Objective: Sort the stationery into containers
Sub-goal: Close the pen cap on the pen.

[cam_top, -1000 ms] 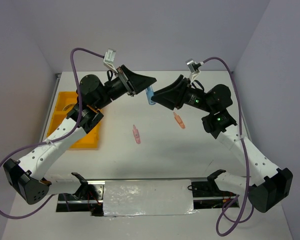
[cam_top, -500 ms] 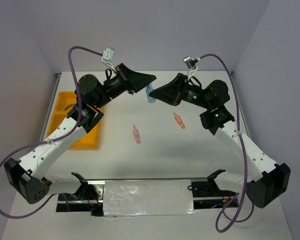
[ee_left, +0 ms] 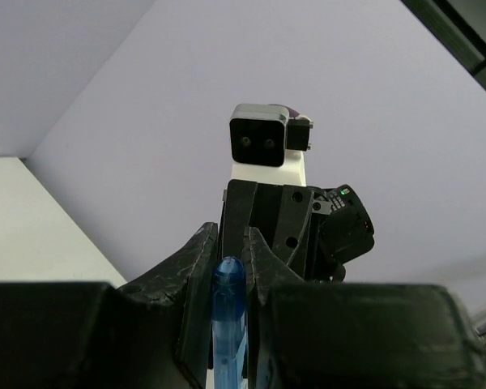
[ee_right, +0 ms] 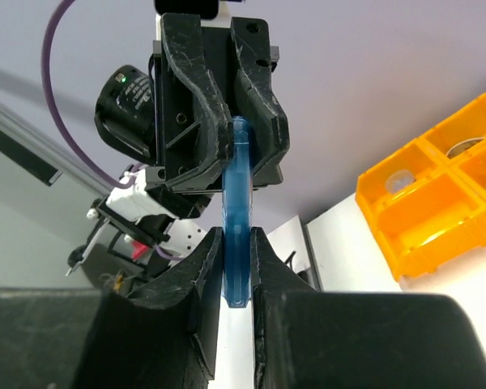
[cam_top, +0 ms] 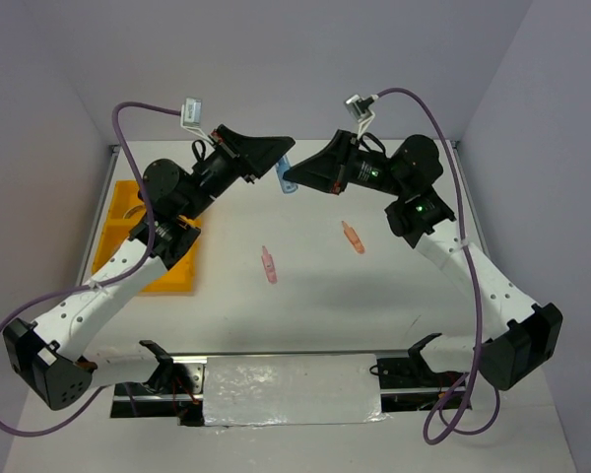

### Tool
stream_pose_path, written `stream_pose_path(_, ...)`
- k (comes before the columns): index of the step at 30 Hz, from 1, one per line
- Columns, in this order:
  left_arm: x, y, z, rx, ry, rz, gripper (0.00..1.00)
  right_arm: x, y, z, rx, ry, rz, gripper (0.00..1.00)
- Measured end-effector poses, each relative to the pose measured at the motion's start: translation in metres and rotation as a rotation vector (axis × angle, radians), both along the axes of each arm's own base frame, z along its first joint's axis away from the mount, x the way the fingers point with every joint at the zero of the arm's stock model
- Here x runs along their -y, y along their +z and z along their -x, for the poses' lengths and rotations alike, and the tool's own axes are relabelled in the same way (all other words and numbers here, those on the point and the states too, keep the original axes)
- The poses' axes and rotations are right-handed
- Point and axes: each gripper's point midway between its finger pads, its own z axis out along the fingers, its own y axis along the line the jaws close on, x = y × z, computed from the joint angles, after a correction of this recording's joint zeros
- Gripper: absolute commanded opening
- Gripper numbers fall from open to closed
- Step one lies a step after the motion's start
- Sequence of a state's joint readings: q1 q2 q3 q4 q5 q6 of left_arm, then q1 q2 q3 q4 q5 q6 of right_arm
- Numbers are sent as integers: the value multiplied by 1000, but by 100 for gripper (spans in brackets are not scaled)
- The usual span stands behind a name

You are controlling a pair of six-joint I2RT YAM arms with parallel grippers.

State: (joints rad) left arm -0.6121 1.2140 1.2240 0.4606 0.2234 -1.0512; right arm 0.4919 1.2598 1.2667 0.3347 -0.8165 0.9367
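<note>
Translucent blue clip-like piece (ee_right: 238, 203), long, slim, round-tipped, held in mid-air over the far middle of the table (cam_top: 374, 296), left gripper (ee_left: 229, 247) and right gripper (ee_right: 236, 243) each clamped tight on opposite ends, yellow-orange tray (cam_top: 118, 212) well apart at left

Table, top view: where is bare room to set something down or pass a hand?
Free: between tray and pink clip; near strip before the orange clip. Crowded: far centre, left fingers and right fingers pinching the blue clip.

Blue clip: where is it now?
Top view, above the far middle of the table: the blue clip is in the air, gripped by both the left gripper and the right gripper.
</note>
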Motion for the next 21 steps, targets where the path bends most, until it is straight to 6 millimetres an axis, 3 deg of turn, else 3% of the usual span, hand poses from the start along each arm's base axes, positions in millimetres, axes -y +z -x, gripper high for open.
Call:
stream_pose_path(14,-20,2,2,-16,117,47,0,-15,4,3,-33,94,28,1)
stream_pose_path(18,-21,-6,2,-47,118,-10,0,-16,-4,5,-13,116,15,29)
stream_pose_path(19,-22,-10,0,-61,115,-26,0,-16,-9,4,-16,114,16,44)
stream_pose_path(21,-25,-27,-5,-111,116,-74,0,-17,-18,-1,-26,90,16,54)
